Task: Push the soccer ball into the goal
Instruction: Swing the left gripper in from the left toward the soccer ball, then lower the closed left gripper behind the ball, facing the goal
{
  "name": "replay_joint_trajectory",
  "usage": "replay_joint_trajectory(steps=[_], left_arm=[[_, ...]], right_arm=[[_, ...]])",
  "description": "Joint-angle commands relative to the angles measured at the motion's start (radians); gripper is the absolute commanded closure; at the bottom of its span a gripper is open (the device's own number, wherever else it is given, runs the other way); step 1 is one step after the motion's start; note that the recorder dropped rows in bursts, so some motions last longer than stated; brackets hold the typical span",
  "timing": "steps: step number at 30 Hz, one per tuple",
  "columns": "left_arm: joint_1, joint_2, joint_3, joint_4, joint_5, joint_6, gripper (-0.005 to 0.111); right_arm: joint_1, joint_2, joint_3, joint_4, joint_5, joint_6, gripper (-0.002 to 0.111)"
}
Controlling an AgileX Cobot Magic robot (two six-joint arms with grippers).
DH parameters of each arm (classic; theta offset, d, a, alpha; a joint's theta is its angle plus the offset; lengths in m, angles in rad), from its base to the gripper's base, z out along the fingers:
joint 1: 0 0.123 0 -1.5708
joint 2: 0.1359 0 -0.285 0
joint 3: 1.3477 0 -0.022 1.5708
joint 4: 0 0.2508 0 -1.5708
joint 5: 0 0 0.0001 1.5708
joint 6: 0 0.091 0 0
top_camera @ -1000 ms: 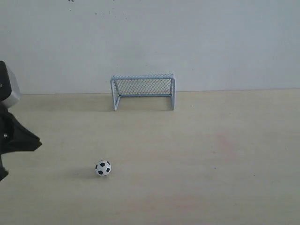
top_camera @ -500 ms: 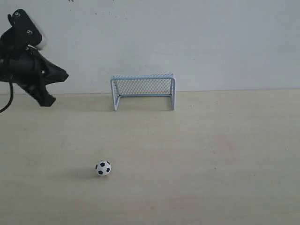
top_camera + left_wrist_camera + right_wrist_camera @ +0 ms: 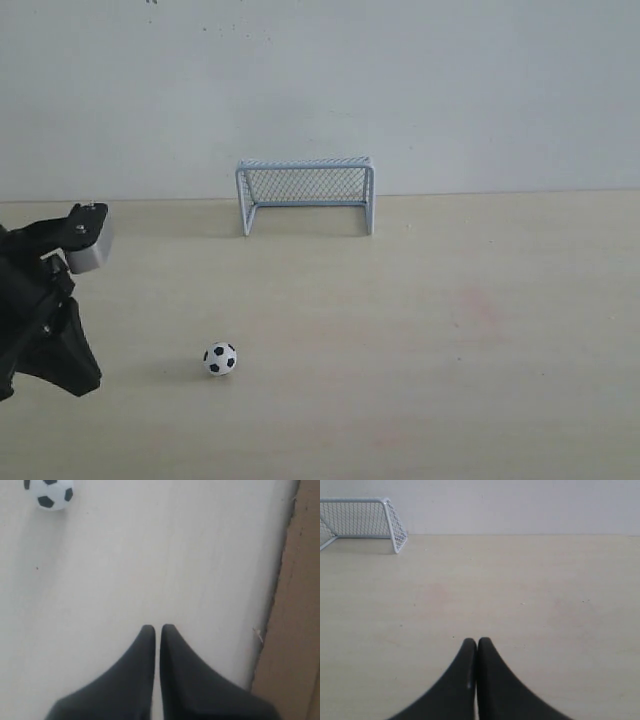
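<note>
**Left arm drops in beside the soccer ball (image 3: 220, 358)**

Half a second ago the left gripper (image 3: 157, 628) hung high at the left, up against the wall; now it sits low over the table (image 3: 450, 330), off to the left of the ball and apart from it. Its two fingers are pressed almost together with nothing between them, and the right gripper (image 3: 477, 641) is closed and empty too. The ball has not moved: it lies on the near part of the table, well short of the goal (image 3: 305, 163), which stands at the far edge against the wall, a little to the ball's right. The drop looks like lining up for the shove, though contact is not yet made and the push itself remains to do
</note>
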Motion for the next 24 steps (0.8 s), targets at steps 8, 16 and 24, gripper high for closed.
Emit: replay_joint_trajectory(steps=[8,16,24], left_arm=[[-0.284,-0.004,0.032,0.404,-0.165,-0.391,0.102],[-0.284,0.0,0.03,0.5,-0.194,-0.484,0.102],[-0.284,0.0,0.03,0.5,-0.29,-0.484,0.102]], right_arm=[[0.003,-0.005,-0.001,0.0,-0.004,-0.001,0.108],[0.003,-0.005,-0.001,0.0,-0.004,0.0,0.108],[0.003,-0.005,-0.001,0.0,-0.004,0.0,0.108]])
